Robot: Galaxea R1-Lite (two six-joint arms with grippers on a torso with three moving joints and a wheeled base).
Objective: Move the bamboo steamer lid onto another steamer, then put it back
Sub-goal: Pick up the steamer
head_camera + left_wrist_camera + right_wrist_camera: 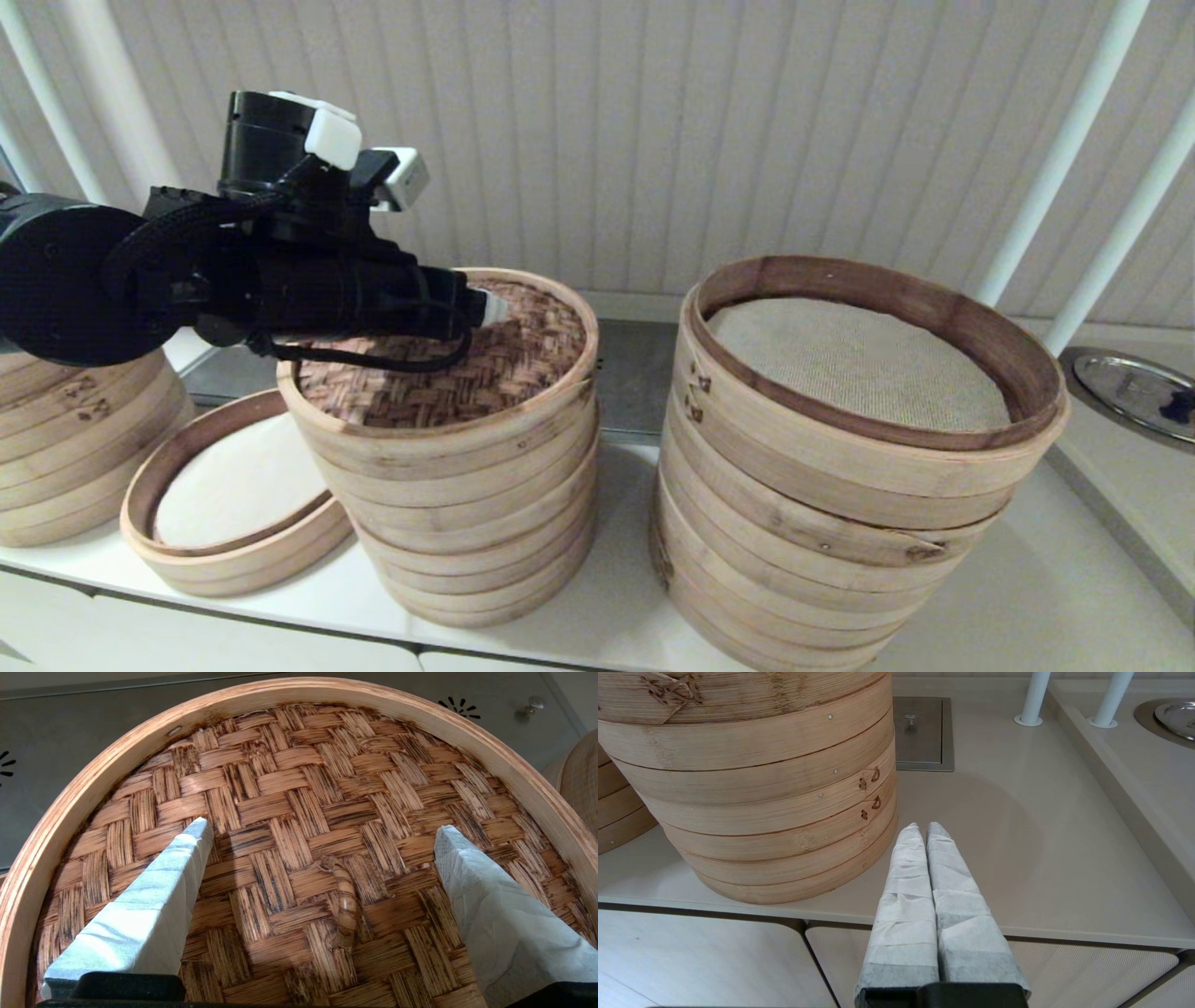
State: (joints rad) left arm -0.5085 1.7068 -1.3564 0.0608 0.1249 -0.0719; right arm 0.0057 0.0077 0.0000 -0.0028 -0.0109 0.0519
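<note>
No readable text, labels, brands or numbers anywhere.

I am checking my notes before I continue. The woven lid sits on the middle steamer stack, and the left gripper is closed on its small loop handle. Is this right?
Not quite. The woven lid does sit on the middle steamer stack, but the left gripper is open: in the left wrist view its fingers stand wide apart on either side of the loop handle, not touching it.
</note>
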